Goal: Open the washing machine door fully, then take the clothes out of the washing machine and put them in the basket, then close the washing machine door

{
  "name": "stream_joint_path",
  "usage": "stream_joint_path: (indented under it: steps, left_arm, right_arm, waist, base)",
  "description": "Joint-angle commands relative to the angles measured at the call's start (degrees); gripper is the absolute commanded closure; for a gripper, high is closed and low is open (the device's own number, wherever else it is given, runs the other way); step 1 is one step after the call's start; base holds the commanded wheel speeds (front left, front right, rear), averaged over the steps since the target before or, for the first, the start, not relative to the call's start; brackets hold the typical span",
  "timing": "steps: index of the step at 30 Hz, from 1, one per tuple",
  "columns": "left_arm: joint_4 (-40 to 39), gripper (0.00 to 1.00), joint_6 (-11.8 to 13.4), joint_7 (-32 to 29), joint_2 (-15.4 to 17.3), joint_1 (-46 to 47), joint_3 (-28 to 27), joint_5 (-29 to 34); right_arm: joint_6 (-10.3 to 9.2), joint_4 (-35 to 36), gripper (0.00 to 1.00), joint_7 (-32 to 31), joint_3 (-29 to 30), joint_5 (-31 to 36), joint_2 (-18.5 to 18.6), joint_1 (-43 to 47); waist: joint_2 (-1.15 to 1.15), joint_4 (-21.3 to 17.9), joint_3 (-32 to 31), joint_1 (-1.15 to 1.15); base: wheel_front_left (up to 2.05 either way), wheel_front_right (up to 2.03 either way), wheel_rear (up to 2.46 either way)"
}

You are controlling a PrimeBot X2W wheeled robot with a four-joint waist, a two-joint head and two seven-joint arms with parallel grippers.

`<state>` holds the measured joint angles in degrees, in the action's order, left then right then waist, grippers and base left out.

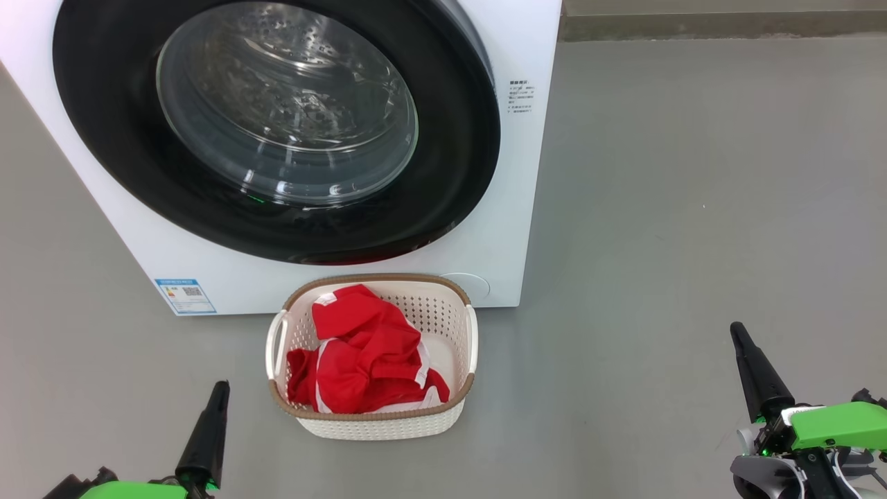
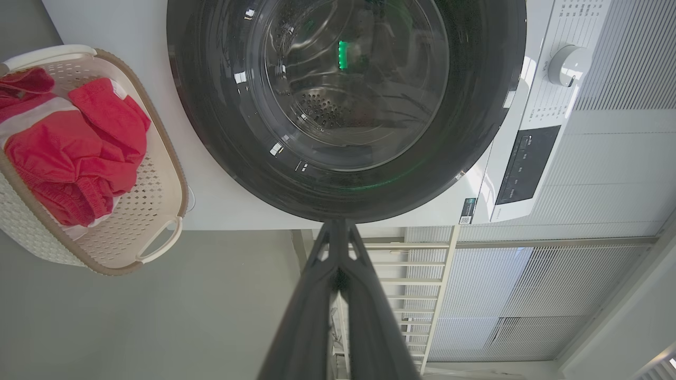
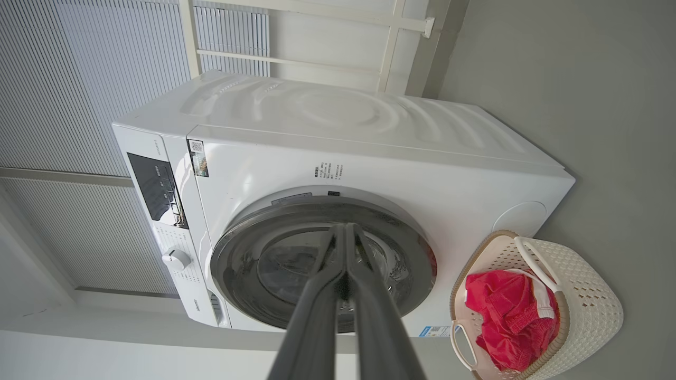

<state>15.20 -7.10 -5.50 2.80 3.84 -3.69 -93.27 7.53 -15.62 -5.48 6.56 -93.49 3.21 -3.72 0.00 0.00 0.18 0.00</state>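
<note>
Looks complete, with bright red white-trimmed clothes (image 1: 367, 353) heaped in the small cream perforated plastic basket (image 1: 388, 424) by the white washing machine's (image 1: 509, 229) bottom front edge, its round black-rimmed glass door (image 1: 111, 138) shut, left fingers (image 1: 208, 430) and right fingers (image 1: 759, 378) pinched together empty, parked clear with nothing seemingly left to grasp.

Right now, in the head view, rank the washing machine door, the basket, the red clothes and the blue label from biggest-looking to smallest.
1. washing machine door, largest even though the top edge cuts it off
2. basket
3. clothes, lying inside the basket
4. blue label, clearly the smallest
</note>
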Motion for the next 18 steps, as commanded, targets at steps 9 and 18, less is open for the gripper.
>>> stream_joint_path:
  steps: [9,18]
  left_arm:
    - [-1.18,1.0,-0.38,-0.48,0.57,2.29,-2.2,0.58]
    - [-1.18,1.0,-0.38,-0.54,0.51,2.3,-2.27,0.64]
  right_arm:
    - [-0.04,1.64,1.0,-0.29,-0.94,0.58,0.33,-2.38]
    - [-0.04,1.64,1.0,-0.37,-0.84,0.66,0.26,-2.39]
  waist:
    - [0.0,0.0,0.0,0.0]
    - [0.0,0.0,0.0,0.0]
  base:
    - [0.0,0.0,0.0]
    - [0.0,0.0,0.0]
